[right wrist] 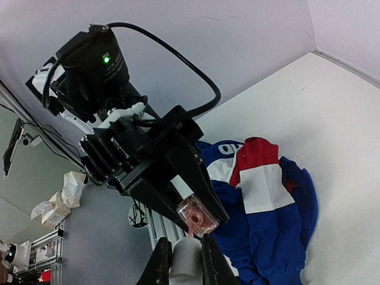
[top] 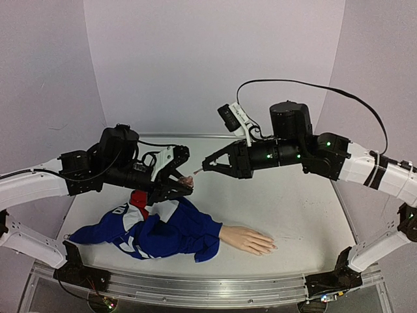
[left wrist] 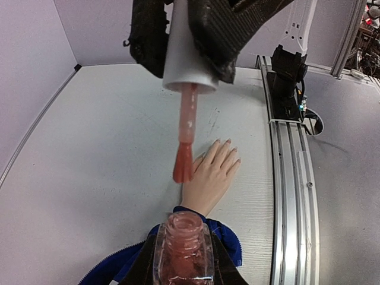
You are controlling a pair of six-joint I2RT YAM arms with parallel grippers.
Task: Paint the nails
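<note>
The beige mannequin hand (top: 247,240) lies palm down near the table's front edge, its arm in a blue sleeve. Its pale nails (left wrist: 228,143) are tiny in the left wrist view. My left gripper (top: 184,183) is shut on the open pinkish polish bottle (left wrist: 183,243), held above the sleeve. My right gripper (top: 207,165) is shut on the white cap (left wrist: 189,59). The cap's wet pink brush (left wrist: 183,160) hangs free just in front of the bottle mouth, above the table and apart from the hand. In the right wrist view the cap (right wrist: 187,264) sits between my fingers, facing the bottle (right wrist: 198,217).
A blue, red and white jacket (top: 156,228) lies crumpled at the front left under the left arm. An aluminium rail (top: 215,283) runs along the near edge. White walls close the back and sides. A black cable (top: 306,83) loops over the right arm.
</note>
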